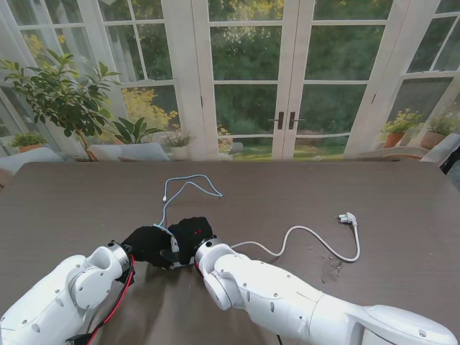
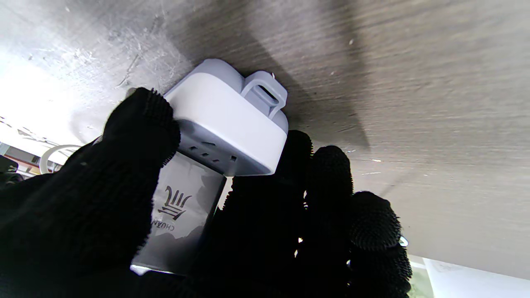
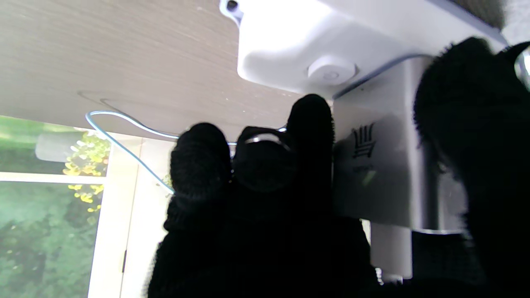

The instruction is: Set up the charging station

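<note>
- White plastic charging block (image 2: 227, 124), on the dark wood table (image 1: 402, 208), is clamped by the black-gloved left hand (image 2: 136, 194).
- Black-gloved right hand (image 3: 290, 186) grips a grey logo-marked plug (image 3: 381, 165) seated in it.

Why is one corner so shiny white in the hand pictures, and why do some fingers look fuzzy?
Left wrist view: window light glares off the table, washing that corner white; the white charger block is sharp and casts a dark shadow. Right wrist view: the block is overexposed, and the right hand sits too close to the lens, so its fingertips blur. Stand view: even daylight, no glare.
</note>
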